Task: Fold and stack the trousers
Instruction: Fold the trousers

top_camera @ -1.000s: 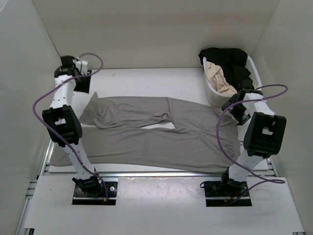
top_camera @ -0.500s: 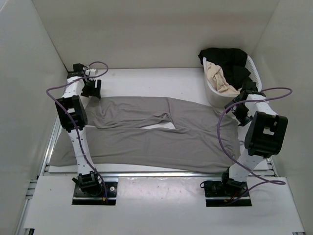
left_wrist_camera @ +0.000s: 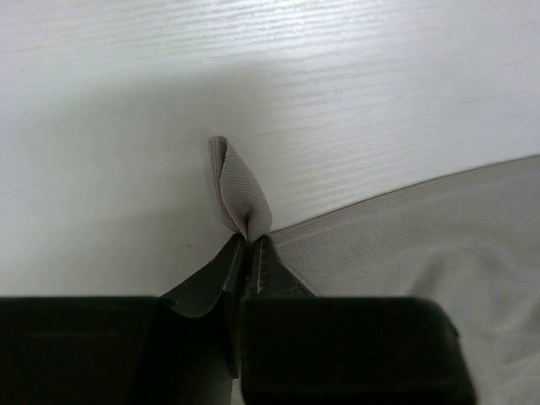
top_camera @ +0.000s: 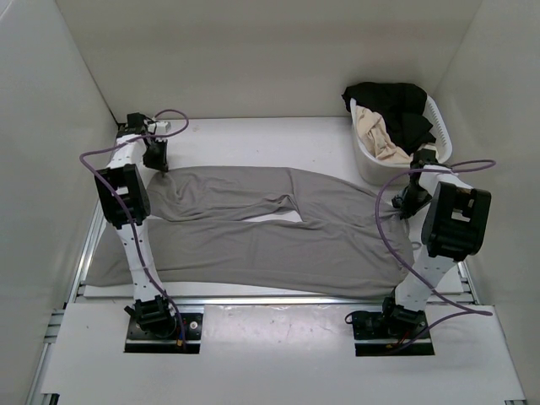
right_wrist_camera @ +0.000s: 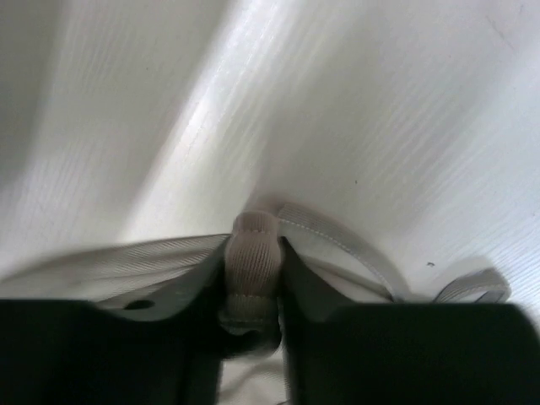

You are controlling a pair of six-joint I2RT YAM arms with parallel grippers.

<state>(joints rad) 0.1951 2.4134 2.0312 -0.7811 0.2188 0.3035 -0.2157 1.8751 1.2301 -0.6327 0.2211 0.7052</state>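
Between the left jaws, pinched shut, just a thin hem tip of the trousers (left_wrist_camera: 242, 190); between the right jaws, still closing, the waistband (right_wrist_camera: 253, 253). Spread flat on the desk (left_wrist_camera: 380, 76) between both pairs otherwise. Could slip from that shallow left pinch once lifted.

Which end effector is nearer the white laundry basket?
Right. The right end effector sits just beside the basket, closing on the trousers; the left end effector grips them at the opposite end.
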